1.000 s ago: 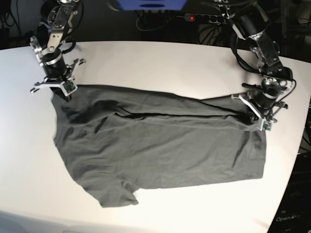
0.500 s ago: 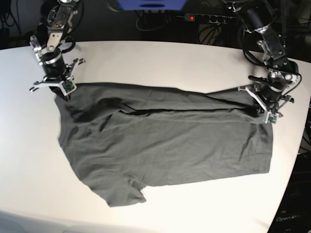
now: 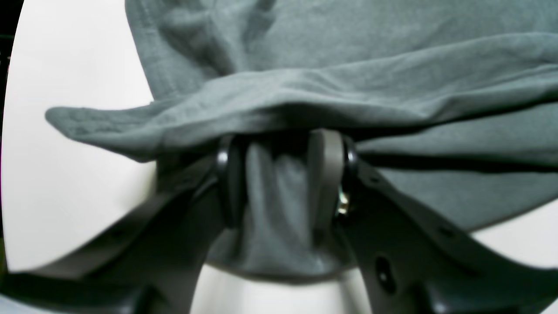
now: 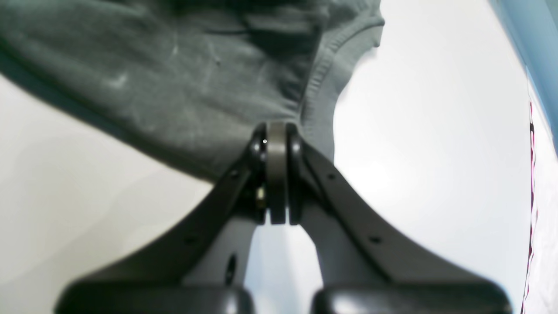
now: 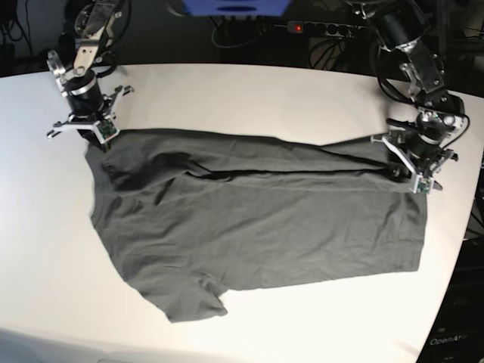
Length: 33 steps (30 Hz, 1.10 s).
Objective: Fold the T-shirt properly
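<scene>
In the base view, the T-shirt [image 5: 257,219] is seen lying spread out on the white table [image 5: 249,98]. It is dark grey, plain, soft and wrinkled. A long fold is seen along its far edge, where one layer is laid over another. One short sleeve [image 5: 193,299] sticks out at the near side. The right gripper [image 5: 92,134] is set at the far corner of the cloth on the left of this view. The left gripper [image 5: 408,172] is set at the far corner on the right of this view. A black power strip [image 5: 321,29] with a red light is seen behind the table.

In the left wrist view, the T-shirt [image 3: 331,74] fills most of the picture. A thick fold of grey cloth is draped across the top of the left gripper [image 3: 283,183]. The fingers [image 3: 324,179] are parted, and a bunch of cloth hangs loosely in the gap between them. The cloth is not pinched. The white table [image 3: 74,187] is seen on the left.

In the right wrist view, the fingers of the right gripper [image 4: 276,170] are pressed tightly together. A thin edge of the T-shirt [image 4: 174,87] is nipped at their tips. A stitched hem [image 4: 322,83] is seen curving just beside them. The white table [image 4: 427,152] is seen around the cloth.
</scene>
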Each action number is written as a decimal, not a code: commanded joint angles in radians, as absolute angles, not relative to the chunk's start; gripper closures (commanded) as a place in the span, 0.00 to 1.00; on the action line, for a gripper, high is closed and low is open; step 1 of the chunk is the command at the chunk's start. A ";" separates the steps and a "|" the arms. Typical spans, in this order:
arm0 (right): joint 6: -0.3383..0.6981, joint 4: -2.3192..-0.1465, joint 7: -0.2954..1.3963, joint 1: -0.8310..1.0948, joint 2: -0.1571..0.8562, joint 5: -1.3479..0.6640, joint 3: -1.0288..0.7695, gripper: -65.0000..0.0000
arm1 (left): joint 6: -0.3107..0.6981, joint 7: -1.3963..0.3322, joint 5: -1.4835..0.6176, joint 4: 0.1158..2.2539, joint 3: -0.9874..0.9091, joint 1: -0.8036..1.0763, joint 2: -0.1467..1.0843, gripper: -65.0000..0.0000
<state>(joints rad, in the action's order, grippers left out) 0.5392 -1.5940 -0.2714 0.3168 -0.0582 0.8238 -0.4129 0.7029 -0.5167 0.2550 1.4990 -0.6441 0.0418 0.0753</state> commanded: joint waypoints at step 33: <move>0.527 -1.613 -0.283 0.326 -0.056 0.808 -0.417 0.99 | 0.698 -0.487 0.311 1.693 -0.642 0.076 0.219 0.65</move>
